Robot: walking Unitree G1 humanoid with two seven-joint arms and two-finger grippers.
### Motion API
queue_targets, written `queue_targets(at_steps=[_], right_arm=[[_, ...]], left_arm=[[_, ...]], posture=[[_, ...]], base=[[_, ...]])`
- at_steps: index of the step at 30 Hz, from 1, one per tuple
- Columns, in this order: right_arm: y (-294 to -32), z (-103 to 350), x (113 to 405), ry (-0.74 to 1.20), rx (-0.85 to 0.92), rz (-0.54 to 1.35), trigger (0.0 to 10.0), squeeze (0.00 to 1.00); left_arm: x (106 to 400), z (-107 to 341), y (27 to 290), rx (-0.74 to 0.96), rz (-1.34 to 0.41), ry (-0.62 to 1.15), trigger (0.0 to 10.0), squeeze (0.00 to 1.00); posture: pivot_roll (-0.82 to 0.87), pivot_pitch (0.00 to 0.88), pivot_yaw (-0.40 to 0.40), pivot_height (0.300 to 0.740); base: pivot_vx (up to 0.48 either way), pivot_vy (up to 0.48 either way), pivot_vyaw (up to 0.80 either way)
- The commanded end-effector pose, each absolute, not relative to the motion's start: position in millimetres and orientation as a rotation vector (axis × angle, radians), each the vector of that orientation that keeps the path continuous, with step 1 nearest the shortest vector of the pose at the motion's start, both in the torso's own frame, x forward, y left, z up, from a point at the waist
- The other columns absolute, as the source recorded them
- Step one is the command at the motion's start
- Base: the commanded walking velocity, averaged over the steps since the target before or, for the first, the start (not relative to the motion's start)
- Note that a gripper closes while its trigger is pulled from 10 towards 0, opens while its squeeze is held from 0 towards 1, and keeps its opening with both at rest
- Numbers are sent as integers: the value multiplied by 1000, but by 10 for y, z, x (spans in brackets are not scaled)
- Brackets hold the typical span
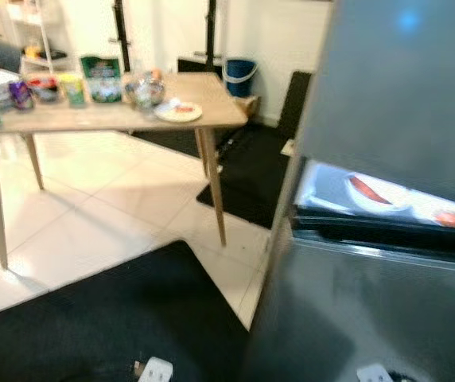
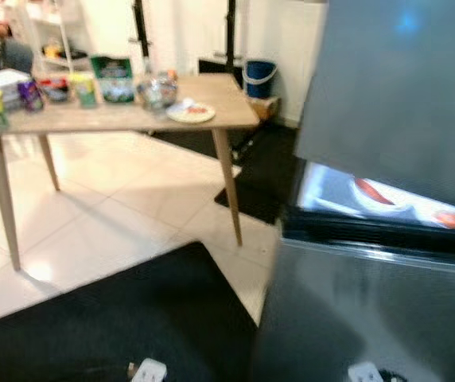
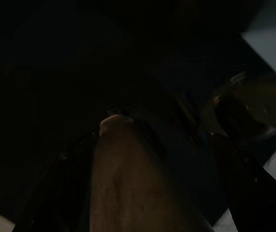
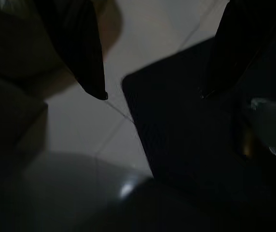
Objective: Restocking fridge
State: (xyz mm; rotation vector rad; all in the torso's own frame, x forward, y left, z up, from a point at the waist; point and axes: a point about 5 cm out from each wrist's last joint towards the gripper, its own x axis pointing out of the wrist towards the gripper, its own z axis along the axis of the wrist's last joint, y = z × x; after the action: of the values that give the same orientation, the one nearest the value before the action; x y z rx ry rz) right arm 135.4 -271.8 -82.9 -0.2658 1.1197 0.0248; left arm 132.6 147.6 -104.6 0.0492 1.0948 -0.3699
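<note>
Standing ajar, fridge (image 1: 386,119), plate (image 1: 375,193) inside

head views: bright, washed-out daylight on white floor tiles (image 1: 108,199); overall motion blur, fridge (image 1: 394,159) softest, pale glare spot on its upper door. left wrist view: near black. right wrist view: dim, heavy shadows.

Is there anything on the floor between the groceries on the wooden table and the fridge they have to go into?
Nothing visible blocks the way. Between the wooden table with its groceries and the fridge lie bare tiles and a flat black mat. Another dark mat lies past the table's corner leg.
</note>
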Motion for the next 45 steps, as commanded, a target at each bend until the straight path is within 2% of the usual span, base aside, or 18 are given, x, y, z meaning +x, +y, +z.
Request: queue_targets(at_steps=[1, 20, 28, 31, 32, 37, 45], right_arm=[[-2775, -824, 1312, 1126, -256, -4, 10000, 0], [-2831, -818, 1276, 1128, -229, -62, 10000, 0], [-2886, -668, 1583, 973, -199, -140, 10000, 0], [-2932, -494, 1876, 840, -178, -183, 10000, 0], [-2932, -494, 1876, 840, -178, -183, 10000, 0], [-2947, -229, 2268, 676, -165, -203, 10000, 0], [-2867, 81, 2672, 505, -155, -178, 10000, 0]], left_arm=[[1108, -1121, 1468, 35, -368, 1189, 10000, 0], [1101, -1122, 1433, 27, -384, 1188, 10000, 0], [1097, -1123, 1436, 27, -384, 1189, 10000, 0], [1095, -1124, 1437, 29, -384, 1188, 10000, 0], [1095, -1124, 1437, 29, -384, 1188, 10000, 0], [1094, -1124, 1438, 32, -382, 1188, 10000, 0], [1090, -1125, 1431, 30, -381, 1187, 10000, 0]], posture=[[-91, 0, -64, 740], [-94, 0, -67, 740], [-94, 0, -65, 740], [-93, 0, -65, 740], [-93, 0, -65, 740], [-93, 0, -66, 740], [-91, 0, -69, 740]], base=[[0, 0, 0], [0, 0, 0], [0, 0, 0], [0, 0, 0], [0, 0, 0], [0, 0, 0], [0, 0, 0]])
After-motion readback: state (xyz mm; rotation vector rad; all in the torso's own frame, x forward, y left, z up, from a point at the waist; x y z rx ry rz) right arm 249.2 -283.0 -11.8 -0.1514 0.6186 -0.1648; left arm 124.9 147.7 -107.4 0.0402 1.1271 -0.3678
